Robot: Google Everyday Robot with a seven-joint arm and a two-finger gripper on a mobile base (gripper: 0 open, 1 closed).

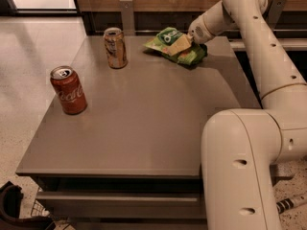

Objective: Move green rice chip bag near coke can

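Observation:
The green rice chip bag (pixel 175 45) is at the far right of the grey table (pixel 139 128), crinkled, with its dark green logo facing up. My gripper (pixel 191 41) is at the bag's right side, touching it, at the end of the white arm that reaches in from the right. The bag seems slightly raised at the gripper end. The coke can (pixel 68 90) stands upright near the table's left edge, well apart from the bag.
A gold and tan can (pixel 115 47) stands upright at the far left-centre of the table, between the bag and the coke can. The arm's large white links (pixel 249 166) fill the right foreground. A wooden wall panel runs behind the table.

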